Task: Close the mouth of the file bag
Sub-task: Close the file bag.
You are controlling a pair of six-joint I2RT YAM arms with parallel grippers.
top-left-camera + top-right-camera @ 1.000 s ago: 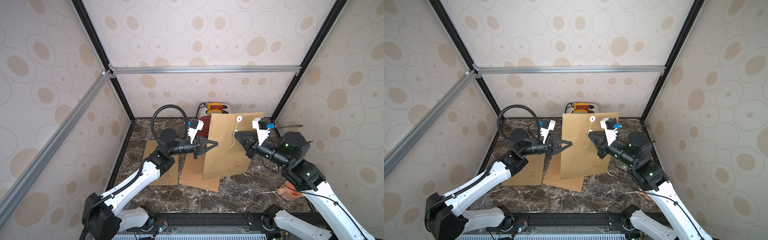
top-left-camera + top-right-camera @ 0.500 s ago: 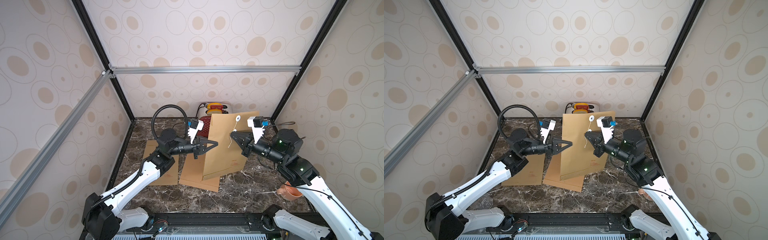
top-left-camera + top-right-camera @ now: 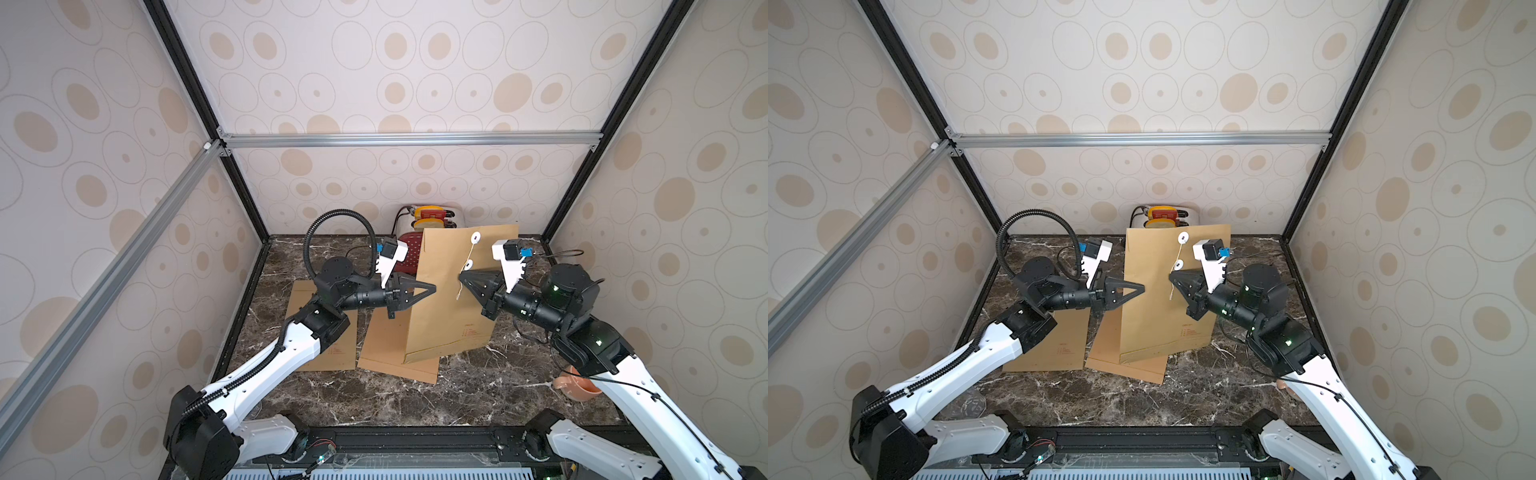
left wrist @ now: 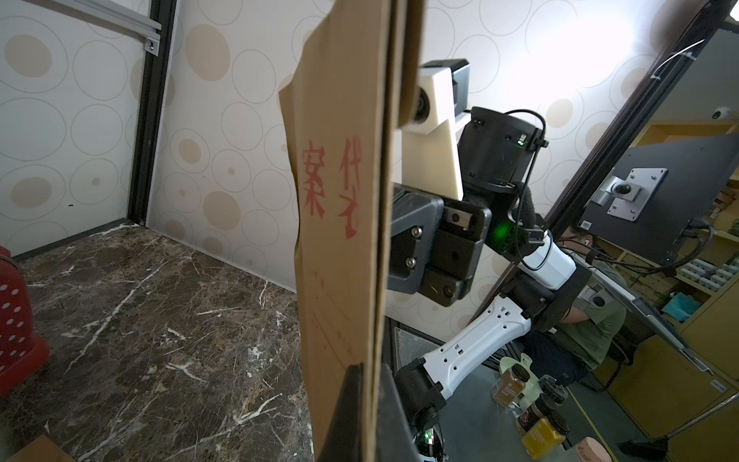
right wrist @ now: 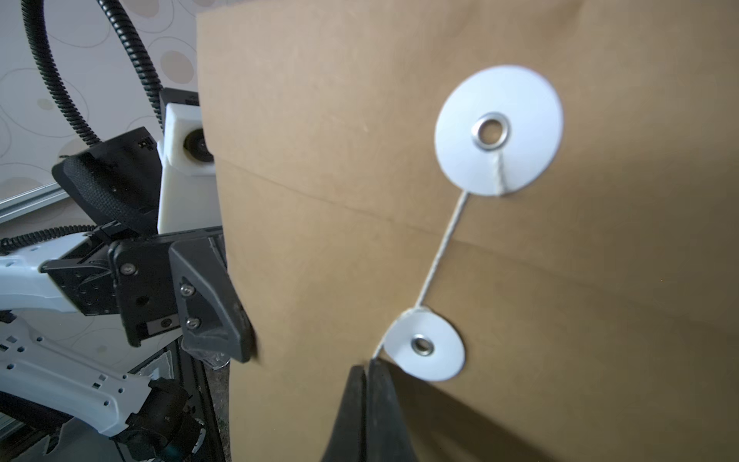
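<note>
While the file bag [image 3: 453, 316] stands upright mid-table in both top views, the left claw [image 3: 433, 287] is clamped on its edge. The right claw [image 3: 461, 277] meets its face just below the lower disc [image 3: 468, 264]. A flat bag [image 3: 343, 361] lies partly under the left forearm, and a second flat bag [image 3: 388, 353] lies under the upright one's foot. The upright bag hides part of the red basket [image 3: 409, 255] and of the yellow-and-red device [image 3: 432, 214] at the back wall. An orange cup [image 3: 575, 384] sits half under the right arm. Compared with a second ago, the right arm's wrist sits nearer the bag, while the left arm has not shifted and the bag's right side has swung a little to the left. That makes three brown bags, two discs, one string, one basket and one cup.

From the left wrist, the bag [image 4: 340, 240] shows edge-on with red characters printed on it. The left claw's fingers [image 4: 348, 412] are closed on either side of its edge. The bag covers the front of the right arm [image 4: 480, 340]. The basket [image 4: 16, 320] stands at the frame's side.

From the right wrist, the bag [image 5: 320, 200] fills the picture. The right claw [image 5: 366, 372] is pinched together on the string [image 5: 444, 248], which runs from the upper disc [image 5: 499, 130] around the lower disc [image 5: 424, 346].
</note>
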